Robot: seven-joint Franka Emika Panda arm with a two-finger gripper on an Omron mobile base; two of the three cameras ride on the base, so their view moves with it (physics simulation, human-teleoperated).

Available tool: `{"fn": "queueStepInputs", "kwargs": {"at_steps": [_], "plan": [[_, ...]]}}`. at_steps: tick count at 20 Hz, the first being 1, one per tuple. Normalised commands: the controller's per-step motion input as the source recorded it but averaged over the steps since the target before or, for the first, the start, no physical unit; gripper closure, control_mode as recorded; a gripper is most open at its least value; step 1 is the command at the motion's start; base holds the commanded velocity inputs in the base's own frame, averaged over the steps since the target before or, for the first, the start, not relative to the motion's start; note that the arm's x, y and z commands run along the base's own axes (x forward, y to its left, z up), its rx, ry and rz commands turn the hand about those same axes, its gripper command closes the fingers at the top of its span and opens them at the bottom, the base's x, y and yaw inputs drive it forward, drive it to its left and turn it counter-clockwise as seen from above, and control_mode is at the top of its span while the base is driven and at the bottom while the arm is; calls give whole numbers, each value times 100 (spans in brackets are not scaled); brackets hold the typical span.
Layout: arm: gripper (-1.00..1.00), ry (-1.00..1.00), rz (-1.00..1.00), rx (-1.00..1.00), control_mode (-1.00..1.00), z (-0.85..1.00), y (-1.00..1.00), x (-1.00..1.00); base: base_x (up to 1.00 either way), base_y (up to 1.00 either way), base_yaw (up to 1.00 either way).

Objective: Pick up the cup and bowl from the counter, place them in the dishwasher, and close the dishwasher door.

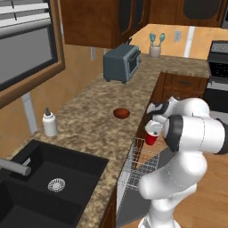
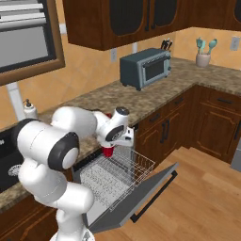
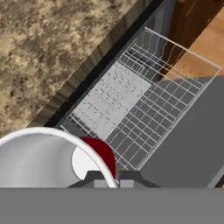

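Claw (image 3: 111,178): clenched on the white rim of the cup (image 1: 152,136), one finger inside and one outside.
Cup: red, upright, hanging in the air above the white wire rack (image 2: 117,172) of the dishwasher.
Bowl (image 1: 121,113): reddish-brown, resting on the counter (image 1: 89,120) near its front edge.
Dishwasher door (image 2: 141,195): dropped open, rack pulled out over it.
Soap bottle (image 1: 50,122): beside the black sink (image 1: 44,178).
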Motion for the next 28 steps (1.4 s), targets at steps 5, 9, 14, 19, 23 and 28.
{"fn": "queueStepInputs", "kwargs": {"at_steps": [5, 9, 14, 19, 23, 28], "plan": [[100, -14, 44, 9, -100, -42, -72, 13, 0, 0, 0], [100, -10, 40, 10, -100, -54, -59, 31, 0, 0, 0], [100, -15, 20, 3, -100, -45, -13, 46, 0, 0, 0], [100, -11, 1, 2, -100, -40, 2, 32, 0, 0, 0], [100, 10, 0, 1, -100, -45, 25, 24, 0, 0, 0], [100, 10, 1, 0, -100, -40, 16, 34, 0, 0, 0]]}}
